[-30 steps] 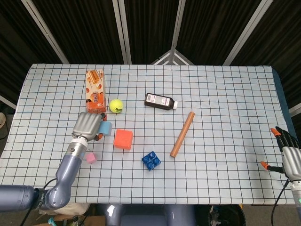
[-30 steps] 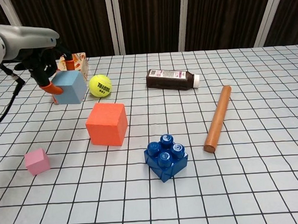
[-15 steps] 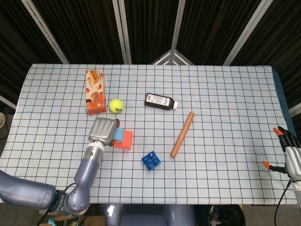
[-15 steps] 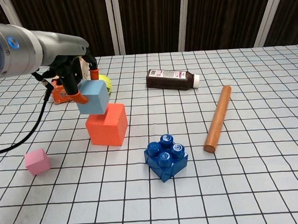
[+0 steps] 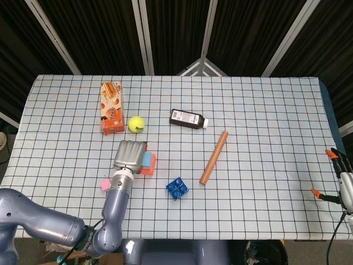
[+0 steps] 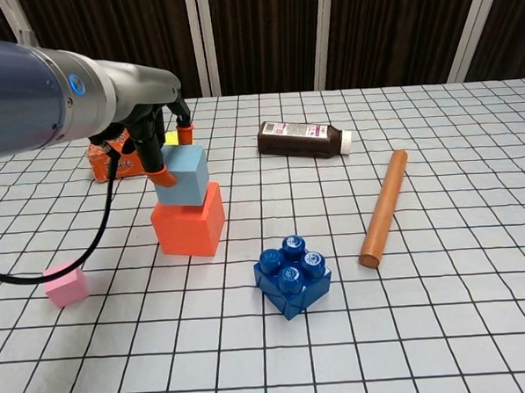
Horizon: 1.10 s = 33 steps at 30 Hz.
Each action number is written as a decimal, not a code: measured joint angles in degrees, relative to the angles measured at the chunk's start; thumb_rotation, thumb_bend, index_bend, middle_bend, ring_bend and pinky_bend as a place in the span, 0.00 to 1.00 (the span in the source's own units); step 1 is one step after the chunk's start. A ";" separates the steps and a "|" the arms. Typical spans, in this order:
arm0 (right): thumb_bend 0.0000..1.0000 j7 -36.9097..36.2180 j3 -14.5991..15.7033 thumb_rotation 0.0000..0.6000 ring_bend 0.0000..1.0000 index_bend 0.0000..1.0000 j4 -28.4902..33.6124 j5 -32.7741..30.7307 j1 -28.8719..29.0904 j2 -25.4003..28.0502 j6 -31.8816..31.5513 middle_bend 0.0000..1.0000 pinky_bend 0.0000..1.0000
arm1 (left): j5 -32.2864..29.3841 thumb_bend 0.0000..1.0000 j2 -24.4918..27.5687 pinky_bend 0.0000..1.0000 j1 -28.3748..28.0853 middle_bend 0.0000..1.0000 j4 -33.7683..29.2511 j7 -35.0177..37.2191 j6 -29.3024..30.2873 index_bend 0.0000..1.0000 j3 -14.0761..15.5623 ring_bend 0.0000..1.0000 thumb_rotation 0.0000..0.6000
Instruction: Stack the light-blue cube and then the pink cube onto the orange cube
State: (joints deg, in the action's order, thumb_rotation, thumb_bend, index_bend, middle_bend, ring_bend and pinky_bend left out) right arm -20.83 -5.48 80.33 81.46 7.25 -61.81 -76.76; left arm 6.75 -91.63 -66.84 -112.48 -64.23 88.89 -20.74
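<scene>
Light-blue cube: the light-blue foam cube (image 6: 182,176) is held just above the orange foam cube (image 6: 190,221), slightly turned; a cube, so no long axis.
Left hand: the left hand (image 6: 150,132) pinches the light-blue cube, orange-tipped fingers (image 6: 162,178) on its front and back faces.
Pink cube: the small pink foam cube (image 6: 65,285) lies left of the orange cube, open cloth around it.
Neighbours: blue toy brick (image 6: 292,276) front-right; yellow tennis ball (image 5: 136,123) behind.
Right hand: the right hand (image 5: 343,182) hangs at the table's right edge, fingers spread, holding nothing.

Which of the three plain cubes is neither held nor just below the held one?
The pink cube. It sits alone on the table, left of the orange cube, which has the light-blue cube just above it, gripped by the left hand.
</scene>
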 measured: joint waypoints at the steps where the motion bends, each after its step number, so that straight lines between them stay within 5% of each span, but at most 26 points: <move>1: 0.07 -0.05 0.01 1.00 0.03 0.00 -0.02 0.07 -0.01 0.00 -0.05 0.04 0.12 | -0.07 0.32 -0.17 0.83 -0.05 0.80 0.42 -0.03 -0.09 0.40 -0.05 0.72 1.00; 33: 0.07 0.29 -0.07 1.00 0.03 0.00 0.17 -0.51 0.17 0.06 0.76 0.04 0.12 | 0.75 0.31 -0.16 0.83 1.33 0.79 2.81 0.08 -3.83 0.36 0.74 0.72 1.00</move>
State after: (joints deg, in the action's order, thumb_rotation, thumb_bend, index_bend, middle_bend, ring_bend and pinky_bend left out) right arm -20.55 -5.54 80.50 80.95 7.42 -61.75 -76.00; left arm 7.49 -91.79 -65.51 -109.67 -64.15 85.06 -20.00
